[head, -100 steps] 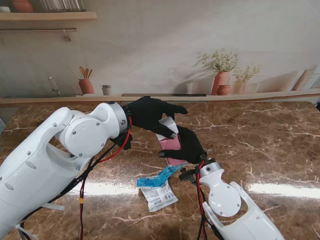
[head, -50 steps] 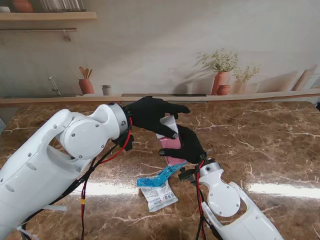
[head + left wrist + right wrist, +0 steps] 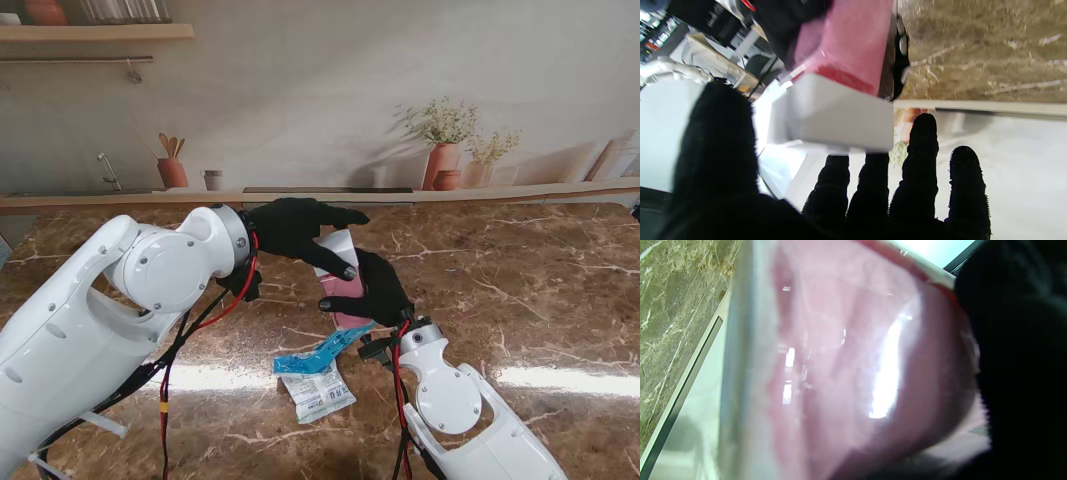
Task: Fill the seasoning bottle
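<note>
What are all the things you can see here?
Seasoning bottle: one, pink with a white cap, held in my right hand over the table.
Blue packet: one, lying on the table nearer to me than the bottle.
White packet: one, partly under the blue one.
Table: one, brown marble.
Plant pots: terracotta, on the ledge at the back.
Left hand: black glove, fingers open around the cap.
Right hand: black glove, gripping the bottle's body.
</note>
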Robot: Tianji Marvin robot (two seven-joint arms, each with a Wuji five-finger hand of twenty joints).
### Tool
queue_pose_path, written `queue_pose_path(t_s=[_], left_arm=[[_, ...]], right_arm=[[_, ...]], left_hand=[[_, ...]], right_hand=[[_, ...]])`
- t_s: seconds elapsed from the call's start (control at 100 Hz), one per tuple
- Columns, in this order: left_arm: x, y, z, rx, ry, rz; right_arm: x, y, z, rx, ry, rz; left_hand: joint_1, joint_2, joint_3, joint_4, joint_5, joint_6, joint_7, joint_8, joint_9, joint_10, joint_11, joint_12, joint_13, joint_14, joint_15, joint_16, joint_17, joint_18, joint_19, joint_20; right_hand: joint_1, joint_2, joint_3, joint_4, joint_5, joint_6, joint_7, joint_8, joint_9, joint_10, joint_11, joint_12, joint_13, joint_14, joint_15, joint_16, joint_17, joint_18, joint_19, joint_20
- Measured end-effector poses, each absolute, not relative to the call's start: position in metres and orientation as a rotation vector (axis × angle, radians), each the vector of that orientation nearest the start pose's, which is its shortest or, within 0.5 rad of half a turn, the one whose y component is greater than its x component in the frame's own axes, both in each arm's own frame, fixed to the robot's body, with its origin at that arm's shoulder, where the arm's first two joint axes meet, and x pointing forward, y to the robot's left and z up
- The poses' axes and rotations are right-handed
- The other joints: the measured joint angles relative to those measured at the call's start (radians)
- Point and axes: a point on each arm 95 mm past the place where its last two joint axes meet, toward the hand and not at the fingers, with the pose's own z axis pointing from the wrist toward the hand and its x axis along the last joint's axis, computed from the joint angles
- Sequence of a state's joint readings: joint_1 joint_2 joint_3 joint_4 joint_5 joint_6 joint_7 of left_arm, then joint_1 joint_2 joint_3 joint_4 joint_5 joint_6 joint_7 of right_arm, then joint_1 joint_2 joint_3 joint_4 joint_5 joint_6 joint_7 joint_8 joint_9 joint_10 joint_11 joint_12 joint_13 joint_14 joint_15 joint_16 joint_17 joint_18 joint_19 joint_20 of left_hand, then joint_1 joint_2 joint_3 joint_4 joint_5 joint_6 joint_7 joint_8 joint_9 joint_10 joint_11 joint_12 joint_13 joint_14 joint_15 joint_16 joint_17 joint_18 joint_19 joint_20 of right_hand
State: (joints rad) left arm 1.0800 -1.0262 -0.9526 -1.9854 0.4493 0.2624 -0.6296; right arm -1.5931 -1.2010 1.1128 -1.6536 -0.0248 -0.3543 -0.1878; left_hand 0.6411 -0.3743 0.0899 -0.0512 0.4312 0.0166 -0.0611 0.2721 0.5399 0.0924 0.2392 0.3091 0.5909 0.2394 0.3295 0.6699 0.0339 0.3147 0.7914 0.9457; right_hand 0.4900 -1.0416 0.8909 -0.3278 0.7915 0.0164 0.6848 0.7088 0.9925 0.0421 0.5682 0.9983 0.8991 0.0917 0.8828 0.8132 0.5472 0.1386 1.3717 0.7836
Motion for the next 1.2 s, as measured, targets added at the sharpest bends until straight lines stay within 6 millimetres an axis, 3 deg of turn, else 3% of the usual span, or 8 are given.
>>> queue_pose_path(t_s=[0.25, 0.39, 0.52, 0.7, 0.86, 0.93, 1.1, 1.2], left_arm=[[0.404, -0.13, -0.114, -1.306, 1.981, -1.753], [0.406, -0.135, -0.116, -1.281, 1.938, -1.777], [0.408, -0.14, -0.118, -1.293, 1.866, -1.8], [0.407, -0.143, -0.122, -1.352, 1.824, -1.805], [0.405, -0.141, -0.119, -1.258, 1.897, -1.813], [0.404, -0.14, -0.119, -1.211, 1.956, -1.807], [0.397, -0.136, -0.117, -1.211, 2.174, -1.755], [0.398, -0.132, -0.112, -1.278, 2.218, -1.805]], right_arm=[[0.375, 0.072, -0.293, -1.718, -0.648, -2.467], [0.374, 0.073, -0.293, -1.713, -0.67, -2.477], [0.376, 0.072, -0.293, -1.715, -0.672, -2.497], [0.377, 0.071, -0.294, -1.724, -0.673, -2.503], [0.376, 0.071, -0.295, -1.728, -0.647, -2.486], [0.375, 0.071, -0.295, -1.731, -0.631, -2.475], [0.374, 0.071, -0.297, -1.736, -0.639, -2.468], [0.374, 0.071, -0.296, -1.734, -0.638, -2.47]], left_hand=[[-0.006, -0.129, 0.509, -0.023, 0.091, -0.065, 0.0, 0.191, 0.25, 0.002, 0.092, 0.129, 0.252, -0.013, 0.185, 0.111, 0.13, -0.027, 0.205, 0.024], [0.005, -0.266, 0.516, -0.139, 0.216, -0.1, 0.004, 0.271, 0.457, 0.046, 0.041, 0.26, 0.435, -0.041, 0.317, 0.131, 0.264, -0.063, 0.377, 0.03], [0.004, -0.293, 0.462, -0.147, 0.289, -0.102, 0.012, 0.199, 0.547, 0.07, 0.033, 0.208, 0.544, -0.038, 0.367, 0.111, 0.367, -0.073, 0.475, 0.025], [0.004, -0.261, 0.43, -0.146, 0.289, -0.086, 0.012, 0.172, 0.559, 0.094, 0.067, 0.156, 0.563, -0.032, 0.378, 0.088, 0.354, -0.069, 0.497, 0.009], [0.057, -0.263, 0.505, -0.177, 0.256, -0.105, 0.011, 0.148, 0.519, 0.098, -0.12, 0.29, 0.362, -0.021, 0.253, 0.096, 0.166, -0.072, 0.34, -0.01], [0.057, -0.263, 0.675, -0.178, 0.212, -0.122, 0.008, 0.136, 0.342, 0.093, -0.069, 0.156, 0.176, -0.043, 0.099, 0.067, 0.067, -0.098, 0.217, -0.021], [0.159, -0.17, 0.874, -0.079, -0.015, -0.168, 0.015, 0.021, -0.121, 0.001, -0.071, -0.092, -0.267, -0.113, -0.152, -0.09, -0.091, -0.206, -0.174, -0.126], [0.142, -0.185, 0.812, -0.076, -0.156, -0.178, 0.021, -0.051, -0.284, -0.11, -0.067, -0.13, -0.377, -0.099, -0.189, -0.139, -0.12, -0.217, -0.375, -0.084]], right_hand=[[0.0, -0.002, 0.0, 0.0, 0.003, 0.0, 0.0, 0.0, 0.0, 0.0, 0.0, 0.0, 0.0, 0.0, 0.0, 0.0, 0.0, 0.0, 0.0, 0.0], [0.0, -0.01, 0.0, 0.0, 0.009, 0.0, 0.0, 0.0, 0.003, -0.001, 0.0, 0.0, 0.0, -0.001, 0.0, 0.0, 0.0, 0.0, 0.0, 0.0], [0.0, -0.01, 0.0, 0.0, 0.009, 0.0, 0.0, 0.0, 0.003, -0.001, 0.0, 0.0, 0.0, -0.001, 0.0, 0.0, 0.0, 0.0, 0.0, 0.0], [0.0, -0.01, -0.001, 0.0, 0.009, 0.0, 0.0, 0.012, 0.003, -0.001, 0.0, 0.0, 0.0, -0.001, 0.0, 0.0, 0.0, 0.0, 0.0, 0.0], [0.0, -0.014, -0.001, 0.0, 0.011, 0.0, 0.0, 0.014, 0.004, -0.001, 0.0, 0.0, 0.0, -0.001, 0.0, 0.0, 0.0, 0.0, 0.0, 0.0], [0.0, -0.015, -0.001, 0.0, 0.014, 0.0, 0.0, 0.014, 0.006, -0.001, 0.0, 0.0, 0.0, -0.001, 0.003, 0.0, 0.0, 0.0, 0.0, 0.0], [0.001, -0.035, -0.001, 0.0, 0.02, -0.014, 0.0, 0.014, 0.009, -0.002, 0.0, 0.0, 0.0, -0.001, 0.003, 0.0, 0.0, 0.0, 0.0, 0.0], [0.001, -0.042, -0.001, 0.0, 0.02, -0.024, 0.0, 0.018, 0.009, -0.01, 0.0, 0.0, 0.0, -0.003, 0.0, 0.0, 0.0, 0.0, 0.0, 0.0]])
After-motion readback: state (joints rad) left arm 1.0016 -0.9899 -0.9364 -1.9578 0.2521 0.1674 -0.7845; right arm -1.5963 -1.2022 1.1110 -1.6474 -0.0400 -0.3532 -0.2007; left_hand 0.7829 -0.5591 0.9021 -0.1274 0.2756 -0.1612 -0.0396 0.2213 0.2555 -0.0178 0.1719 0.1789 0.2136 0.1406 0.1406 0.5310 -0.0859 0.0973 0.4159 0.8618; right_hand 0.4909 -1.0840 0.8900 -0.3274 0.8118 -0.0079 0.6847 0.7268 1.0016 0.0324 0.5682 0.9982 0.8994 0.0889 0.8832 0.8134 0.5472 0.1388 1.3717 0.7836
